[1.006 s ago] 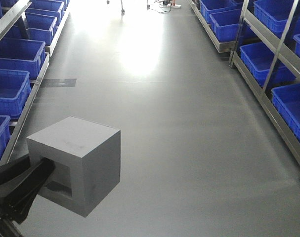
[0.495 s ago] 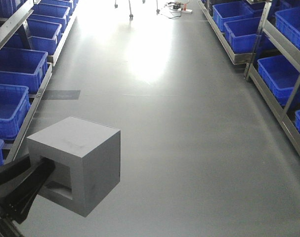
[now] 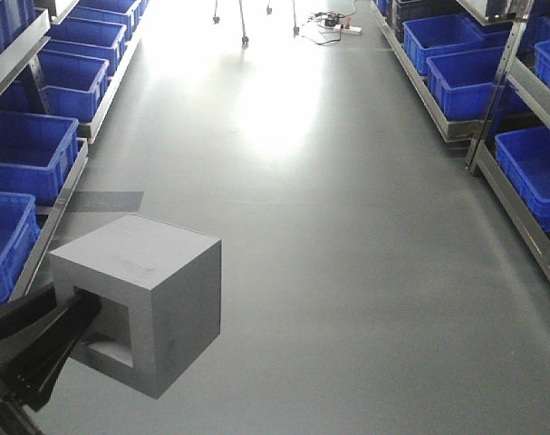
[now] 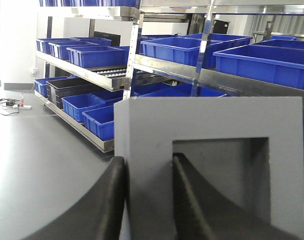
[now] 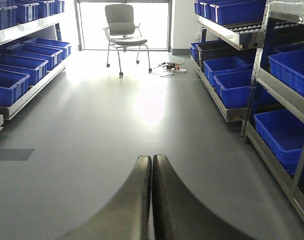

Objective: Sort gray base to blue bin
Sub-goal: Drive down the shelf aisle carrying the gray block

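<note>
The gray floor (image 3: 347,227) fills most of what you see, running as an aisle straight ahead of both jaws to a bright glare at the far end. A dark patch (image 3: 102,201) lies on it ahead of the left jaws.

Metal racks (image 3: 515,86) line both sides of the aisle, one to the left of the left jaws and one to the right of the right jaws. They carry rows of bins (image 3: 21,154), all blue, apart from one black bin (image 5: 217,49) on the right-hand rack, far ahead of the right jaws. The nearest blue ones sit low on the rack to the left of the left jaws, and in the left wrist view more fill the shelves (image 4: 133,60) beyond the jaws.

A chair (image 5: 122,25) stands at the aisle's far end, dead ahead of the right jaws.

Your base (image 3: 166,290) is in the left jaws, held up over the floor and apart from every bin. Its square opening faces back toward the jaws. The left wrist view shows the grip: one finger (image 4: 197,200) reaches inside the opening, the other (image 4: 104,200) lies against the outer side face, and the base's wall (image 4: 146,165) is pinched between them. The left jaws are closed onto that wall.

The right jaws are closed all the way with nothing between them, the two fingers (image 5: 141,200) pressed flat together over bare floor.

A power strip (image 5: 174,69) with cables lies on the floor far ahead of the right jaws, just right of the chair.
</note>
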{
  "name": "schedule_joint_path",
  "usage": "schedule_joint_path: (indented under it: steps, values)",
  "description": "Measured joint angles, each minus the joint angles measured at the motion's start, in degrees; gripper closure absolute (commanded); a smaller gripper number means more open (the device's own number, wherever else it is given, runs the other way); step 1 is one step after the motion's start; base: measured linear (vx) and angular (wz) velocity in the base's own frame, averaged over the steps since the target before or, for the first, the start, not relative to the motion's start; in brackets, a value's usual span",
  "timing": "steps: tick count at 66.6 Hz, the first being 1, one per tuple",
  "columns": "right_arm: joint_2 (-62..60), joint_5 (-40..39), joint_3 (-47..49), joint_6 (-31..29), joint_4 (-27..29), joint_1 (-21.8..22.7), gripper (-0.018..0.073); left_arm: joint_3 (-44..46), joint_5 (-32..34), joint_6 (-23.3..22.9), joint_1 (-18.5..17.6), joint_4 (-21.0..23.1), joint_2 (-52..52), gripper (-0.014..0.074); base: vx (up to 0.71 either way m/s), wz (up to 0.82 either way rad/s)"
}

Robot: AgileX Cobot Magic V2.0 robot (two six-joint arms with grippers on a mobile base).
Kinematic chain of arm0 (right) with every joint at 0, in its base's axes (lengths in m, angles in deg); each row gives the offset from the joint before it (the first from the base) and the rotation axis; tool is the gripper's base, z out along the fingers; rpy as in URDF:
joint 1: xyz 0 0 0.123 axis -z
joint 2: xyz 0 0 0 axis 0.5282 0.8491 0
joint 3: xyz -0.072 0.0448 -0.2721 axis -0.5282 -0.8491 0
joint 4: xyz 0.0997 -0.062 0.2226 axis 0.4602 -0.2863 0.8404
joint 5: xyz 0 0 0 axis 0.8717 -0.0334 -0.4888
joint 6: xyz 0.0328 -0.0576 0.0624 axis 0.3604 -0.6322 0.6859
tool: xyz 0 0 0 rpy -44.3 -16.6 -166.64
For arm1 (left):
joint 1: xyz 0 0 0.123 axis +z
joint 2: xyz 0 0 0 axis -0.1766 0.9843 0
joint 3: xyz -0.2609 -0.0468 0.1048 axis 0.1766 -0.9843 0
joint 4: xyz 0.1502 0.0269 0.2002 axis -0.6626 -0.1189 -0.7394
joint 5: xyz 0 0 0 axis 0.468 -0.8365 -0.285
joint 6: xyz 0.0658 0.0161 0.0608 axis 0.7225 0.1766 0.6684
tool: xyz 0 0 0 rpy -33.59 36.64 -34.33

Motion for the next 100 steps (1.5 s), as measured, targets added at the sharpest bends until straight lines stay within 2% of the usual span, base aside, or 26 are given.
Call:
schedule_joint_path:
  steps: [100]
  values:
    - [0.0, 0.0, 0.0, 0.0, 0.0, 0.0, 0.0568, 0.0, 0.0, 0.0, 0.0, 0.0, 0.0, 0.0602, 0.44, -0.03]
